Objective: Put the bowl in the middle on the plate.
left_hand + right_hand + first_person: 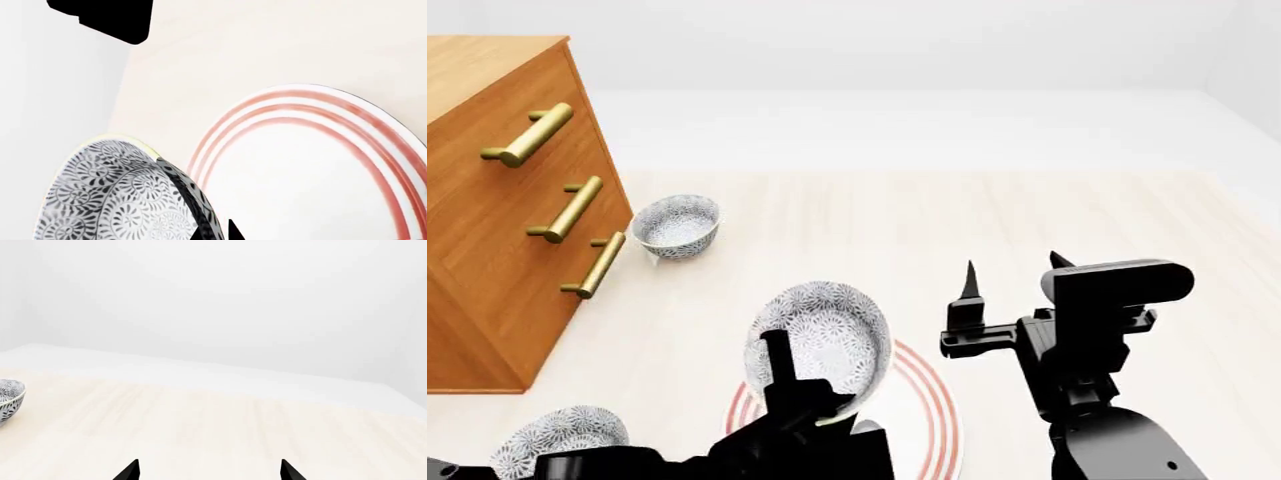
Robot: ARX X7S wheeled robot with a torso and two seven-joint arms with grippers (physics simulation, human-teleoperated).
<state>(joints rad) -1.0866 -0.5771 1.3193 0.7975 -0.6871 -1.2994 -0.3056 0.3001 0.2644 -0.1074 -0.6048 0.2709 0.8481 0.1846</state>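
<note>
Nearest my head camera is my left gripper (pixel 785 385), pinching the rim of the bowl (pixel 821 345), one finger inside and one outside; the bowl hangs tilted, its patterned inside turned toward me, above the far left part of the plate (pixel 928 395). In the left wrist view the bowl (pixel 120 195) fills the lower corner with a dark finger over its rim, and the plate (pixel 313 165) with its red rings lies beside it, cut off by the frame edge. I can read no brand, label or writing on anything. Much of the plate is hidden behind the bowl and my left arm. My right gripper (pixel 1010 275) hovers over the bare bench (pixel 868 230) to the right of the plate, fingers spread and holding nothing; only its fingertips (pixel 130 471) show in its own wrist view. A second bowl (pixel 677 226) stands near the wooden dresser (pixel 494 230), and a third bowl (pixel 558 438) is partly cut off by my left arm.
</note>
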